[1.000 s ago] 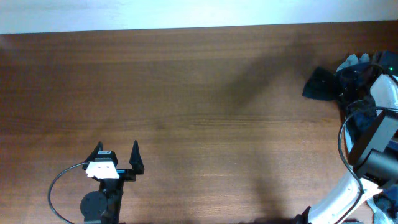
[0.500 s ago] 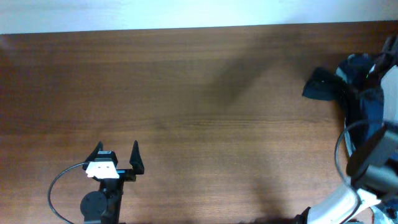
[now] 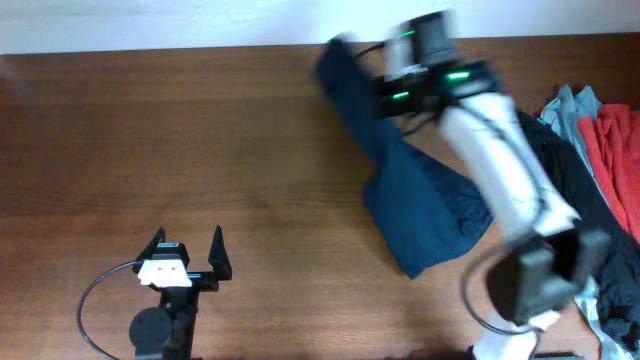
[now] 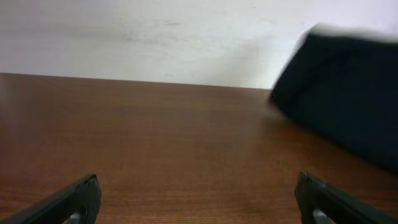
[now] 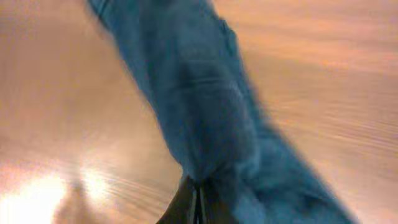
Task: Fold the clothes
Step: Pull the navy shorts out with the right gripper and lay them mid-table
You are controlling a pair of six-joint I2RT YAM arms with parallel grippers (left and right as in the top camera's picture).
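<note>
Right hand (image 5: 198, 198) swung left | clothes (image 3: 420, 210) pinched (soft navy drape)

The clothes (image 3: 420, 205) are plain dark navy, showing a lighter blue in the right wrist view. The table (image 3: 200, 140) is reddish-brown wood with fine horizontal grain, and a white wall (image 3: 150, 20) band runs along twelve o'clock. At three o'clock lie a red garment (image 3: 612, 150) and a pale grey-blue garment (image 3: 572, 104). The right arm (image 3: 500, 165) is white and black with green lights. The left gripper (image 3: 188, 238) is black with a white block.
</note>
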